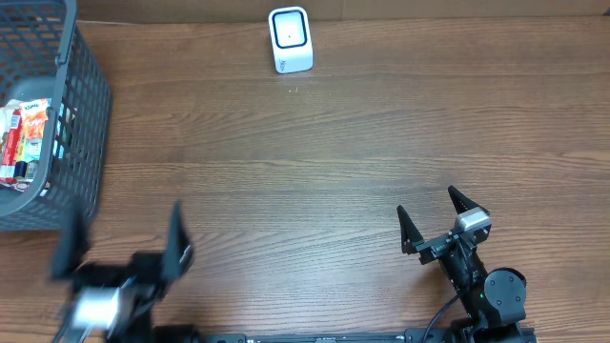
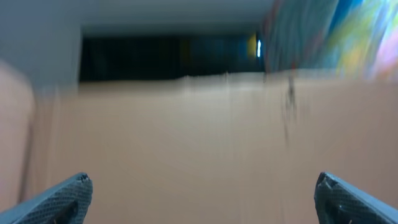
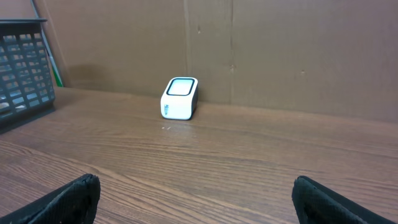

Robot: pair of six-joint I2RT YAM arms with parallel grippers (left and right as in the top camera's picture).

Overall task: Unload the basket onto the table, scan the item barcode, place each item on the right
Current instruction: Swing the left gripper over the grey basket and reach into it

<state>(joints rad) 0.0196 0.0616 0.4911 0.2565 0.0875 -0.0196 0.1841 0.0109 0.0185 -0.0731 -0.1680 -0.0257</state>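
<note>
Several packaged items (image 1: pixel 24 141) lie in the grey mesh basket (image 1: pixel 84 114) at the far left. A white barcode scanner (image 1: pixel 290 39) with a dark-rimmed pale window stands at the table's far edge; the right wrist view also has the scanner (image 3: pixel 180 98). My left gripper (image 1: pixel 122 240) hangs open near the front left, just right of the basket, smeared by motion. In its wrist view the left gripper (image 2: pixel 202 186) shows wide-apart fingertips with nothing between. My right gripper (image 1: pixel 430 215) stands open at the front right, empty; the right gripper (image 3: pixel 196 193) faces the scanner from afar.
A brown cardboard wall (image 3: pixel 280 50) backs the wooden table (image 1: pixel 315 162). The basket (image 3: pixel 22 62) shows at the left edge of the right wrist view. The left wrist view is blurred, with a colourful shape (image 2: pixel 348 31) at the upper right.
</note>
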